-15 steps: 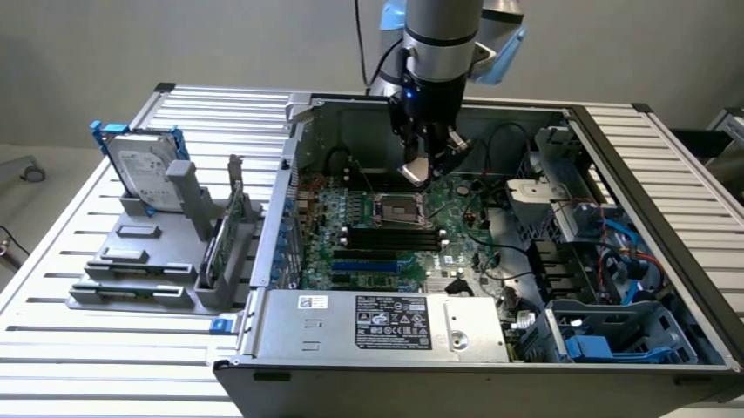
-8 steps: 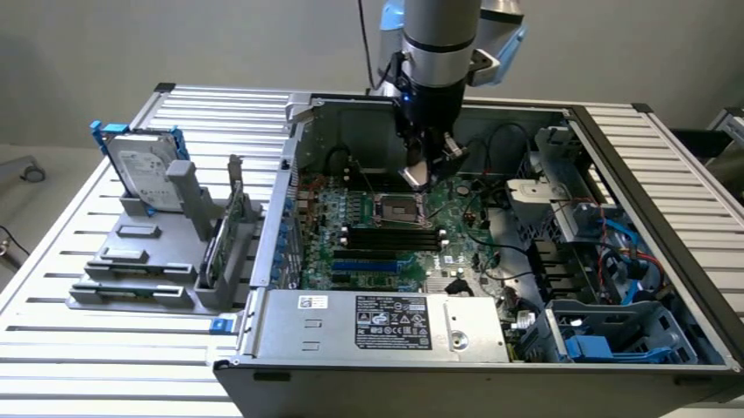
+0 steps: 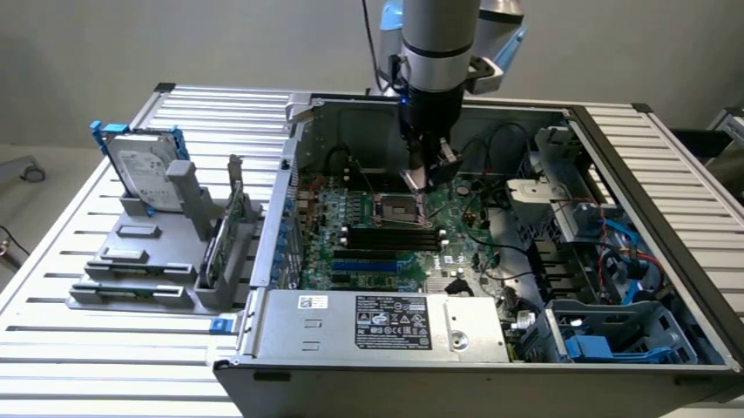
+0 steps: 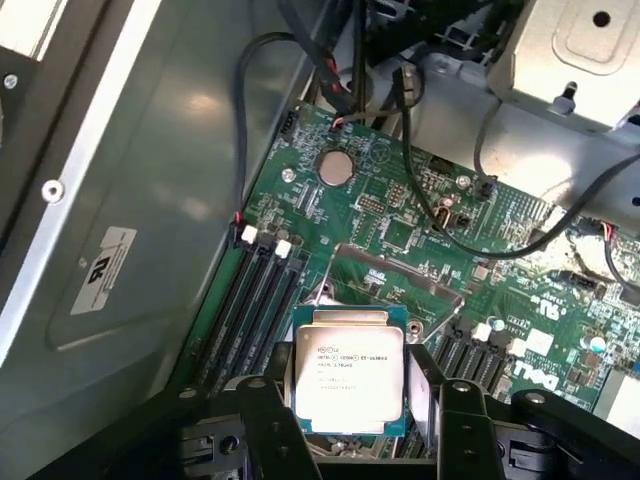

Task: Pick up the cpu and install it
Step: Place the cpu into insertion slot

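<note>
**CPU held over the open board**

The end effector [image 3: 422, 178] hangs inside the open computer case [image 3: 651, 174], and in the wrist view its black fingers [image 4: 268, 420] are clamped on the two opposite edges of the cpu [image 4: 348, 368]. The chip is held clear of the motherboard [image 4: 400, 220] with its silvery printed top facing the camera.

In the exterior view the end effector sits just above the square metal-framed socket [image 3: 389, 209], toward its far corner on the exterior view's right. There is not much room around it. Black cables [image 4: 250, 120] loop across the board close by. The black memory slots [image 4: 255, 300] run alongside the socket, near the case's grey side wall [image 4: 150, 200]. A coin cell [image 4: 334, 167] sits farther up the board.

The rim of the case stands well apart from the arm on every side but the far one. At the near edge lies the power supply [image 3: 389, 320], and a drive bay with blue parts [image 3: 605, 340] fills the near corner on the exterior view's right.

The case rests on a ribbed aluminium surface [image 3: 70, 348]. On the exterior view's left a grey fixture [image 3: 139, 261] holds a hard drive [image 3: 145, 165] upright in a blue frame. Pale walls stand behind.
</note>
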